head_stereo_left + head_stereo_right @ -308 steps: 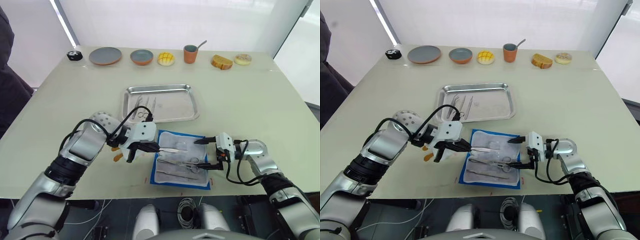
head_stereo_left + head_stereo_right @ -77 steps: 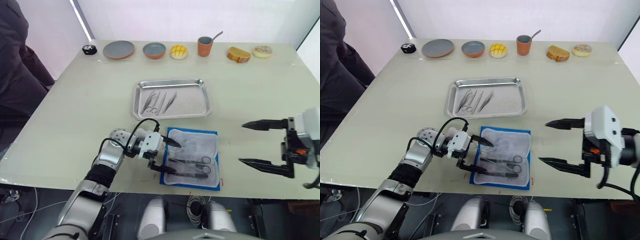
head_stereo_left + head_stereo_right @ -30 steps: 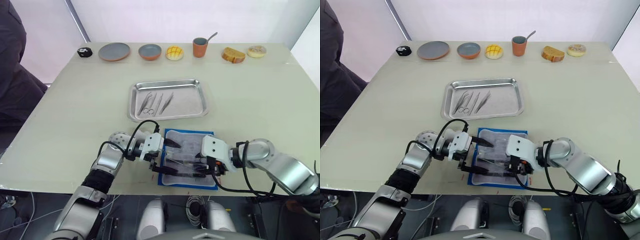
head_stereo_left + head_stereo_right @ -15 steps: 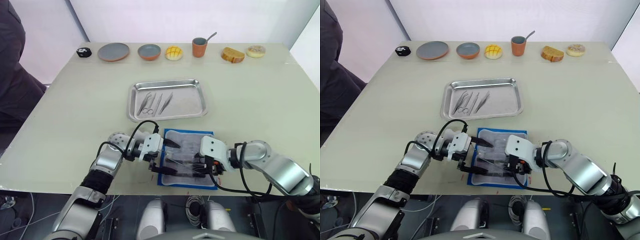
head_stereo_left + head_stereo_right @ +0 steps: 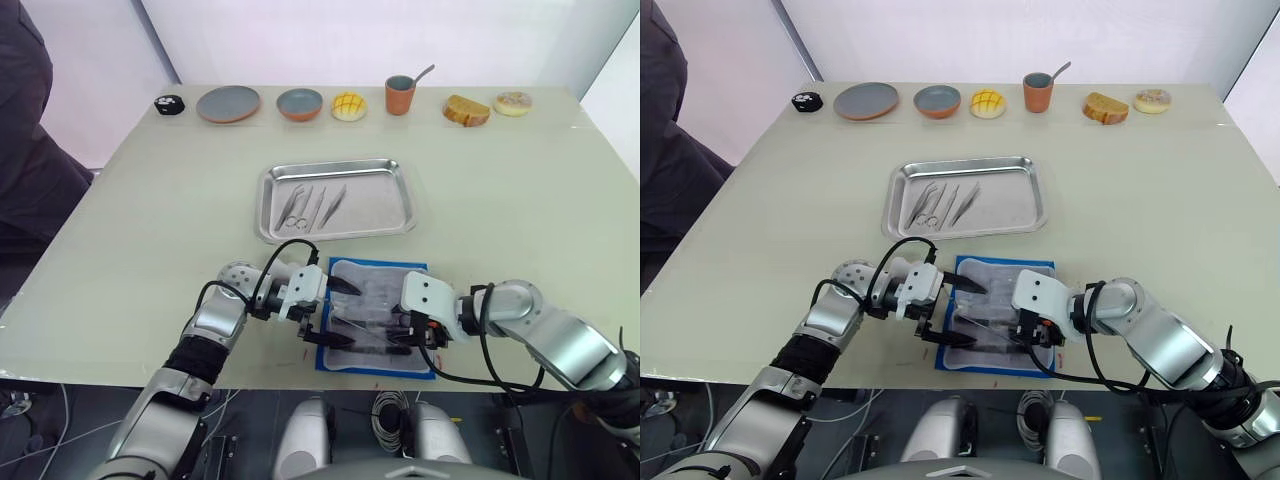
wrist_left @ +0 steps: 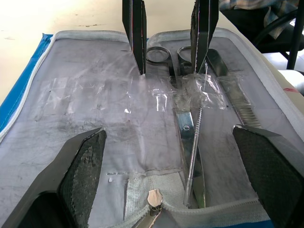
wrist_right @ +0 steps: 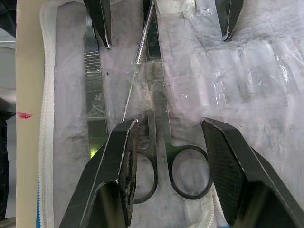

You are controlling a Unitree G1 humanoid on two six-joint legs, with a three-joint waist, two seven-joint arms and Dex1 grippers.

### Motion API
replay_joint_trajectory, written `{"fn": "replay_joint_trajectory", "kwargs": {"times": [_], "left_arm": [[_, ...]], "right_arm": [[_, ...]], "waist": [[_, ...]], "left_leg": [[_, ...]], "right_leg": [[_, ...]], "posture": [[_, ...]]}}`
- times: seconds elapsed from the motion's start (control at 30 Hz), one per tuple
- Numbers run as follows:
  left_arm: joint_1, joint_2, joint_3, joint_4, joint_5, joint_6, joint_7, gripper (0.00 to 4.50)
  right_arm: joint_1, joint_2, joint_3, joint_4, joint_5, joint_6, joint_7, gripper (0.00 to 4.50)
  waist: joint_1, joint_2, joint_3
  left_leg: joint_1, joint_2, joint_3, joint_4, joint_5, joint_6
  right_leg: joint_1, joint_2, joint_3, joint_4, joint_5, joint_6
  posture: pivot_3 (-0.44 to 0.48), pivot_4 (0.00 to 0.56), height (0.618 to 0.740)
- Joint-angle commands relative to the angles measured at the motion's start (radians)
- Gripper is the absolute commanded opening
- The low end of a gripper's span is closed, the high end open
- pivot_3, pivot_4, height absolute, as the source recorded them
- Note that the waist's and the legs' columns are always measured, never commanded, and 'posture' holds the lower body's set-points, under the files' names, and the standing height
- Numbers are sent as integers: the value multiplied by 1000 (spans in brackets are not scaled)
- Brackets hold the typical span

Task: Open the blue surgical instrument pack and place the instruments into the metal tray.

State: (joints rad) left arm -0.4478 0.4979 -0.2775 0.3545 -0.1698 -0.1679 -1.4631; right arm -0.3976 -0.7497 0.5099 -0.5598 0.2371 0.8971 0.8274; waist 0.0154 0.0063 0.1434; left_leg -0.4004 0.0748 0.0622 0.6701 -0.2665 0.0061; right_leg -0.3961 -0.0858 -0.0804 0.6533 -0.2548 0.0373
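Observation:
The blue surgical instrument pack (image 5: 378, 318) lies opened flat near the table's front edge, whitish inner face up. Strapped under clear plastic in it are ring-handled scissors (image 7: 161, 142), flat tweezers (image 7: 94, 95) and a thin probe (image 7: 138, 61). My left gripper (image 5: 350, 316) is open, its fingers spread wide over the pack's left end. My right gripper (image 7: 168, 123) is half open, low over the scissors, one finger on each side of the ring handles. The metal tray (image 5: 385, 200) behind the pack holds four instruments (image 5: 315, 205).
Along the far edge stand a black object (image 5: 169, 103), a grey plate (image 5: 228, 103), a bowl (image 5: 300, 103), a yellow bun (image 5: 349, 105), a cup with a spoon (image 5: 400, 95), bread (image 5: 466, 110) and a doughnut (image 5: 513, 102). A person in dark clothing (image 5: 30, 120) is at the left.

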Motion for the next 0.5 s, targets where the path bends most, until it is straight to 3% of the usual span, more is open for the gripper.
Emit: {"fn": "replay_joint_trajectory", "kwargs": {"times": [0.03, 0.13, 0.23, 0.5], "left_arm": [[13, -5, -23, 43, 24, 1, 7, 4500], [21, -1, -21, 45, 24, -10, 6, 4500], [35, 7, -16, 48, 21, -26, 4, 4500], [14, -10, -21, 78, 30, -34, 16, 4500]], "right_arm": [[1, 1, 13, -3, -5, 21, 6, 2189], [1, -1, 28, 3, -11, 24, 12, 1340], [4, -4, 37, 13, -17, 25, 18, 30], [-35, -7, 31, 10, -23, 28, 33, 30]], "waist": [[0, 0, 0], [0, -1, -1], [-1, -2, -3], [0, -3, -4]], "left_leg": [[0, 0, 0, 0, 0, 0], [0, 0, 0, 0, 0, 0], [0, 0, 0, 0, 0, 0], [1, 0, 0, 0, 0, 0]], "right_leg": [[0, 0, 0, 0, 0, 0], [0, 0, 0, 0, 0, 0], [0, 0, 0, 0, 0, 0], [0, 0, 0, 0, 0, 0]], "posture": [[0, 150, 740], [0, 150, 740], [0, 150, 740], [0, 150, 740]]}}
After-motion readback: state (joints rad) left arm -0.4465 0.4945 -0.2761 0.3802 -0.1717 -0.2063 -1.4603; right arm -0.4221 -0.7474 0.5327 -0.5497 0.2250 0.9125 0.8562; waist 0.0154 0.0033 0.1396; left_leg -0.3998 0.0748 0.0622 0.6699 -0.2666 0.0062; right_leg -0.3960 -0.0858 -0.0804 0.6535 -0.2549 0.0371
